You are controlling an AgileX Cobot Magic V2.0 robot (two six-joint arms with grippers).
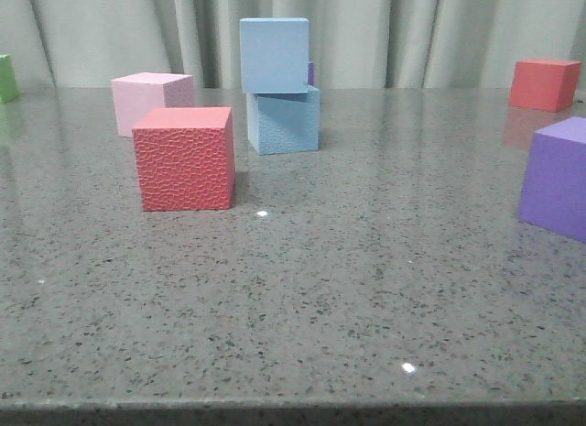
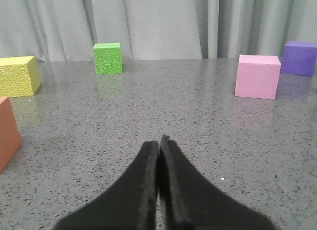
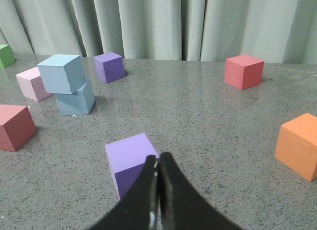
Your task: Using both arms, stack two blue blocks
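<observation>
Two light blue blocks stand stacked at the back middle of the table: the upper blue block (image 1: 274, 55) rests on the lower blue block (image 1: 284, 121), turned a little and overhanging it to the left. The stack also shows in the right wrist view, upper block (image 3: 61, 73) on lower block (image 3: 76, 99). Neither gripper shows in the front view. My left gripper (image 2: 159, 143) is shut and empty above bare table. My right gripper (image 3: 158, 161) is shut and empty, just in front of a purple cube (image 3: 131, 159).
A red cube (image 1: 184, 158) and a pink cube (image 1: 151, 101) stand left of the stack. A purple cube (image 1: 557, 177) and a red cube (image 1: 544, 83) stand at the right. Green (image 2: 108, 57), yellow (image 2: 19, 75) and orange (image 3: 298, 145) cubes lie farther out. A curtain hangs behind.
</observation>
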